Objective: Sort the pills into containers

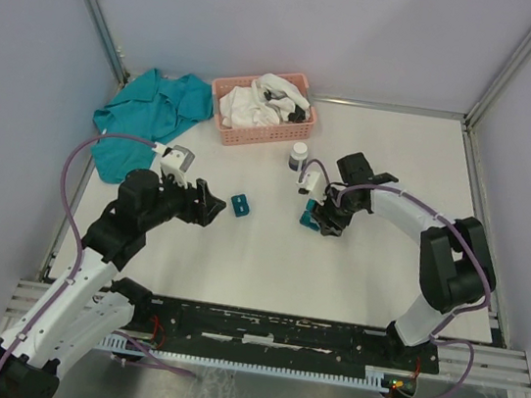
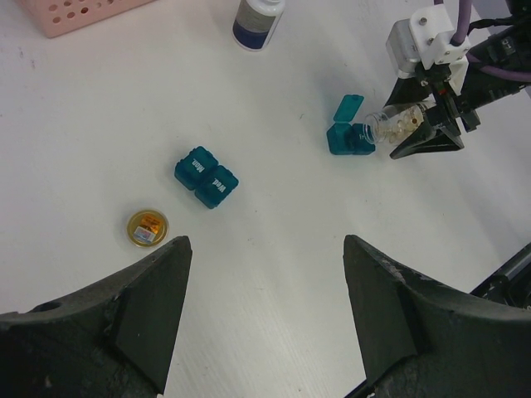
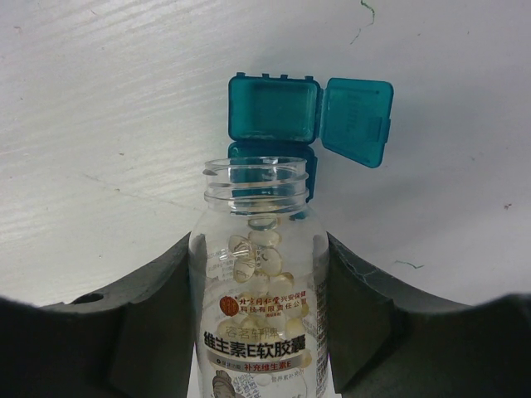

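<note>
My right gripper (image 3: 259, 240) is shut on a clear uncapped bottle (image 3: 259, 282) holding pale yellow pills (image 3: 264, 259). The bottle is tilted, its mouth just over an open teal container (image 3: 274, 108) whose lid (image 3: 357, 120) is flipped to the right; a second compartment lies hidden under the bottle's neck. The left wrist view shows the same bottle (image 2: 394, 124) leaning onto that container (image 2: 347, 139). A closed teal container pair (image 2: 206, 177) lies in front of my left gripper (image 2: 265, 242), which is open, holds nothing and hovers above the table.
A white bottle with a dark label (image 1: 298, 154) stands behind the right gripper. A gold cap (image 2: 148, 228) lies near the left fingers. A pink basket (image 1: 254, 136) with white cloth and a teal cloth (image 1: 154, 114) are at the back.
</note>
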Motion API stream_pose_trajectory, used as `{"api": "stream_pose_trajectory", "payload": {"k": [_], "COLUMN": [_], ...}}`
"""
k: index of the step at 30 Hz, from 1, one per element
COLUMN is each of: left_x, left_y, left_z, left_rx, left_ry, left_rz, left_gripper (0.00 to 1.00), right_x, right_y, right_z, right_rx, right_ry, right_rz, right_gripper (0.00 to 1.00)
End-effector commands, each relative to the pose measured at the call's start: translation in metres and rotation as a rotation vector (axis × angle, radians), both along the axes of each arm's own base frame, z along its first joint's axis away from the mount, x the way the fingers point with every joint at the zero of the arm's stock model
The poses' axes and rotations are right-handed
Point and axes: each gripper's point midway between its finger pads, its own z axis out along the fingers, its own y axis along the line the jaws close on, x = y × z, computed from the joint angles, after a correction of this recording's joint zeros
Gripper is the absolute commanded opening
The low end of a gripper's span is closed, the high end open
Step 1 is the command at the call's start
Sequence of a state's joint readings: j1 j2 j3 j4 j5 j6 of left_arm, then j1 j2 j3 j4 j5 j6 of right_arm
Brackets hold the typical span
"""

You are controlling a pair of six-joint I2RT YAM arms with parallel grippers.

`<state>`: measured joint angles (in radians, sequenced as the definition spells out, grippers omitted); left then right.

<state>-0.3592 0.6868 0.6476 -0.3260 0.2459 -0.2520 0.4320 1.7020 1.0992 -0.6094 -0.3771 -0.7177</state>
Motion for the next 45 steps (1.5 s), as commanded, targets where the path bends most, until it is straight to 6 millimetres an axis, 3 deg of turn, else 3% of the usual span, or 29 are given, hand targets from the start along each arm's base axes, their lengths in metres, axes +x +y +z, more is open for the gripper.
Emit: {"api": "stream_pose_trajectory", "payload": {"k": [1,42,45], "left_x": [0.0048,0.0058,0.0058], "left_y": [-0.0023,-0.0012,-0.0010], "left_z": [0.0133,0.0122,0.0122], "left_rx": [-0.007,-0.012,-0.013], "left_ry": [-0.066,-0.059,-0.059], "left_rz": [-0.022,-0.020,-0.019], "left_gripper": [0.80,0.80,0.81], "right_x": [0.0120,0.0137,0.0068], "right_y": [0.0049,0.0061,0.0094], "right_z": [0.0093,0.0169,0.0165], "right_rx": [-0.003,-0.101,-0.084], "right_ry": [-0.029,-0.026,0.000], "right_rz": [-0.019,-0.030,-0.001], "right_gripper": [0.02,0.02,0.01]}}
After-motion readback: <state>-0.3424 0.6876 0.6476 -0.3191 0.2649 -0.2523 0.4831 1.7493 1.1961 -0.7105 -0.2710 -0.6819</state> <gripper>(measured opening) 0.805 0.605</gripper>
